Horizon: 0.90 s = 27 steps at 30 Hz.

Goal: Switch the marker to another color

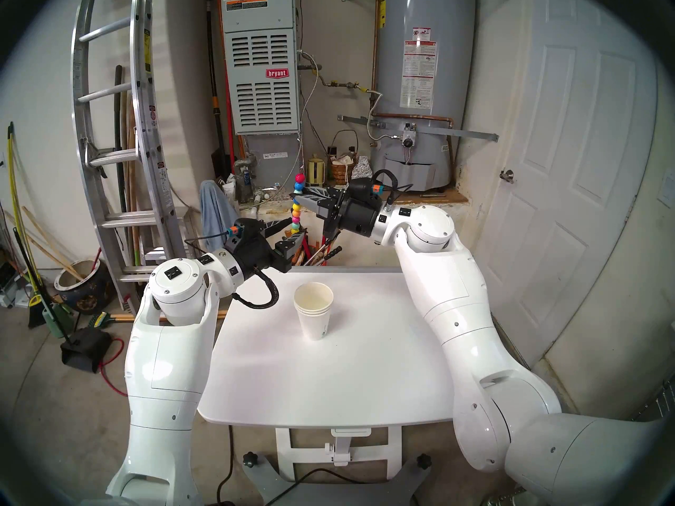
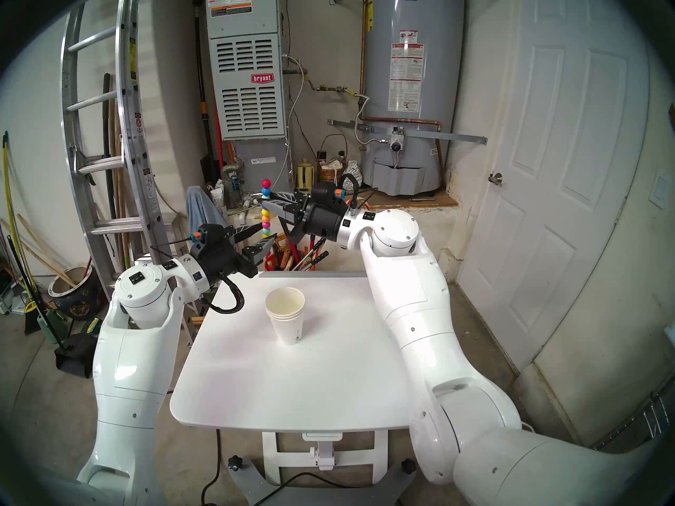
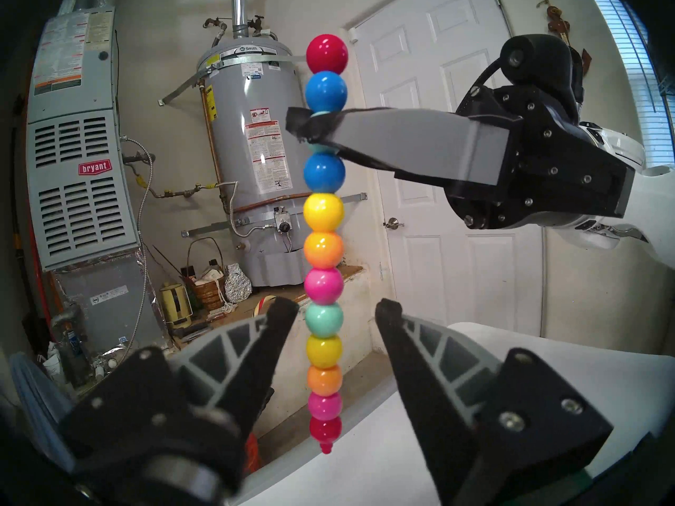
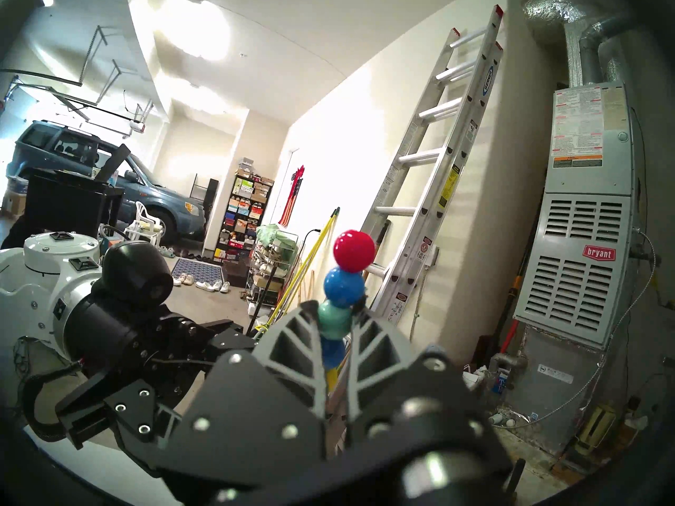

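R hand (image 3: 310, 129) is clamping the marker (image 3: 324, 260) on the teal bead third from top, fingers pinched tight on it, and is holding the stick upright in mid-air past the far edge of the desk (image 1: 328, 366). L hand (image 3: 338, 311) is sitting lower w/ fingers spread wide, one each side of the stick at about the lower teal bead, not touching, nothing in it. Progress, my read: pickup and presenting are done; the actual swap isn't. Red nib segment is sitting at the bottom tip w/ red bead on top, no segment pulled off or restacked yet. Left to do: L hand closing on a lower bead, pulling it off, pushing it into the other end. Room: plenty of open air around the stick, desk edge is sitting below and nearer the robot. Stacked paper cups (image 1: 314, 313) are standing mid-desk, well apart from both hands. Tightest spot is the two hands working close together along the stick.
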Tool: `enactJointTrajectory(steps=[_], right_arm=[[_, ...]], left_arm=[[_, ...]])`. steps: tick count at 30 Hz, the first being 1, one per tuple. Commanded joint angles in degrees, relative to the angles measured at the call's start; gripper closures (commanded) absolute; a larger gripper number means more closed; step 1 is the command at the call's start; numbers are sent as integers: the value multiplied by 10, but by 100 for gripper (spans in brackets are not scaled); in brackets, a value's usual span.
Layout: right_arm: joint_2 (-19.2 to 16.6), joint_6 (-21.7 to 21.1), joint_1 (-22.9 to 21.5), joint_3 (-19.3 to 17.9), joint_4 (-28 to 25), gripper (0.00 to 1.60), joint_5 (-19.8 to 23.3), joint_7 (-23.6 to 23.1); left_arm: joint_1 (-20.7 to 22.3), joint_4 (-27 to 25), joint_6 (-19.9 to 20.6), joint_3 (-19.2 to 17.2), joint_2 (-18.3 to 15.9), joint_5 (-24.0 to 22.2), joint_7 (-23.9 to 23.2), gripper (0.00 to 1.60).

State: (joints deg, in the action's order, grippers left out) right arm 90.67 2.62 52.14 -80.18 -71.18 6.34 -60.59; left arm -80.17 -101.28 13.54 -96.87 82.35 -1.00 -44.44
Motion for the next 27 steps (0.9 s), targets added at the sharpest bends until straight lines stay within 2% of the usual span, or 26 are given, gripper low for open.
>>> enactJointTrajectory(steps=[1,5,7,10,11,14,15,16,27], right_arm=[[10,0,-6,-1,-12,160,10,-5],[11,-1,-4,-2,-16,160,12,-7],[12,-5,-1,-5,-20,160,14,-8],[13,-6,0,-8,-25,160,18,-10],[14,-6,0,-8,-27,160,18,-10],[17,-6,3,-12,-31,160,20,-9],[17,-6,4,-12,-32,160,20,-9],[17,-12,7,-13,-34,160,18,-11],[14,-5,9,-10,-32,160,10,-10]], left_arm=[[8,-5,-5,-1,0,-2,-1,82],[9,-3,-5,-1,-1,-1,1,72],[9,-2,-5,-1,-1,-1,0,82],[9,-2,-5,-1,0,-2,1,85],[9,-2,-6,-1,0,-2,1,94],[8,-2,-8,-1,-1,-4,-1,95],[8,-3,-7,-1,-1,-4,-1,143],[6,-4,-12,-2,1,-2,4,160],[7,-3,-14,-3,1,-4,2,160]])
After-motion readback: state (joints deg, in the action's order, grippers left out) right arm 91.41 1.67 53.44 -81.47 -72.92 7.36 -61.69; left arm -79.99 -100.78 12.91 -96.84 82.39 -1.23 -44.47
